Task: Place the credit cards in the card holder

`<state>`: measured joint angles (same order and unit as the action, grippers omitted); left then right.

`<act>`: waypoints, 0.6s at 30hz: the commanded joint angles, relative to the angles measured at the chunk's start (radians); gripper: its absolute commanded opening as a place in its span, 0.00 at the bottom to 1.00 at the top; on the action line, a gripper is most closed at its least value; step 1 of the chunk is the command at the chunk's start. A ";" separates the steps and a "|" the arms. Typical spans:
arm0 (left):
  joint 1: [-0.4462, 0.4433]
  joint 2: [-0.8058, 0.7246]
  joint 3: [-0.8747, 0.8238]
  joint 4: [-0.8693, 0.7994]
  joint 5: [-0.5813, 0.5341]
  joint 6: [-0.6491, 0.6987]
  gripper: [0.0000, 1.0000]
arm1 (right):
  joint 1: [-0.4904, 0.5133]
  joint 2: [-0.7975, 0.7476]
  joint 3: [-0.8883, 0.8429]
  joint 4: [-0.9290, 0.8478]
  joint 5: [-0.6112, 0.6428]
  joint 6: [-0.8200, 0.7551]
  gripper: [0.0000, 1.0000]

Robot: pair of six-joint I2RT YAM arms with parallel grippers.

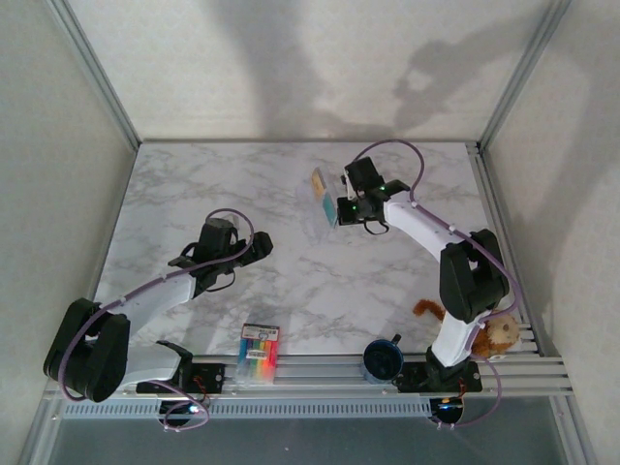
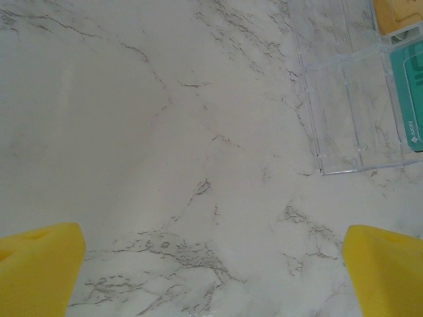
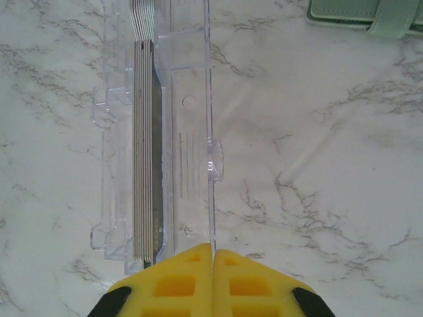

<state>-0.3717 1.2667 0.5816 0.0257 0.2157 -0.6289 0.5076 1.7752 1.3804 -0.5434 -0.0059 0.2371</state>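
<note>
You had the marble desk (image 1: 194, 194) mostly bare between the two arms, and the task had barely begun: none of the credit cards (image 1: 329, 205) had reached the card holder (image 3: 360, 12).

Your right end effector (image 3: 213, 254) was pinched tight on a thin wall of the clear plastic case (image 3: 188, 132), which stretched straight ahead of its fingertips. In the right wrist view the case was seen edge-on, with a band of thin stacked edges just left of the gripped wall. I could not tell whether those were cards or ribs of the plastic.

The card holder, a grey-green wallet with a pale strap, lay closed on the desk, ahead and to the right of that end effector and well apart from the case.

Your left end effector (image 2: 211, 264) hung wide and empty over plain marble. The case sat ahead and to its right, out of reach of its yellow pads.

The cards you needed were in the case: the teal card (image 2: 410, 92) and, beyond it, the tan-gold card (image 2: 400, 13). The red and white card could not be made out.

By my judgement everything was left to do: get each card out of the case, open the wallet, and slide the cards into it.
</note>
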 commanded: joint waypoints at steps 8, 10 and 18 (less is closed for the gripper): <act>-0.015 0.000 0.058 -0.042 -0.063 0.031 1.00 | -0.066 -0.013 0.069 -0.084 -0.089 -0.108 0.20; -0.019 0.003 0.075 -0.072 -0.067 0.055 1.00 | -0.084 -0.026 0.077 -0.067 -0.117 -0.106 0.28; -0.022 -0.056 0.058 -0.124 -0.098 0.063 1.00 | -0.179 0.098 0.234 -0.058 -0.102 -0.055 0.29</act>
<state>-0.3847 1.2530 0.6319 -0.0582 0.1551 -0.5861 0.3519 1.8038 1.5440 -0.6033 -0.1078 0.1585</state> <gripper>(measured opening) 0.996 0.290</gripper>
